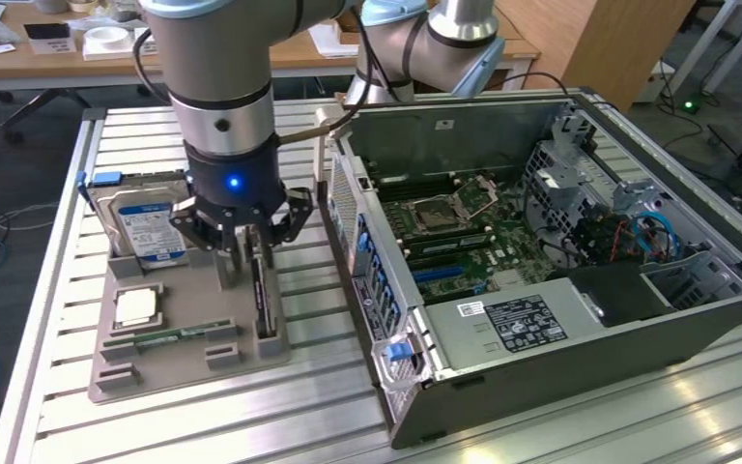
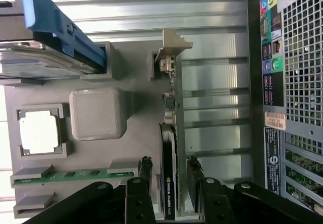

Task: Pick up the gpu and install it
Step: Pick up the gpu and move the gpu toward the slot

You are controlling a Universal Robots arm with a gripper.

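**Q:** What writing can be read?

**A:** The gpu bears "NVIDIA QUADRO" in pale letters along its upturned edge. A barcode sticker sits on the rear of the computer case, but its print is too small to read. Inside the case, a black-and-white label covers the power supply, and its text is also illegible. The hard drive carries a blue label that cannot be read either.

**Q:** Where does the gpu sit in the grey tray?

**A:** It stands on edge in a slot along the tray's side nearest the case. Its silver bracket is at the tray's hard-drive end.

**Q:** What is the state of the claw?

**A:** It hangs directly over the tray with its jaws spread apart. One finger is on each side of the card, and a thin gap shows on both sides. It grips nothing.

**Q:** What else does the tray hold?

**A:** A processor lies in a square pocket. A green memory stick lies in a groove towards the tray's end away from the hard drive. The tray rests on the slatted metal surface, just beside the case.
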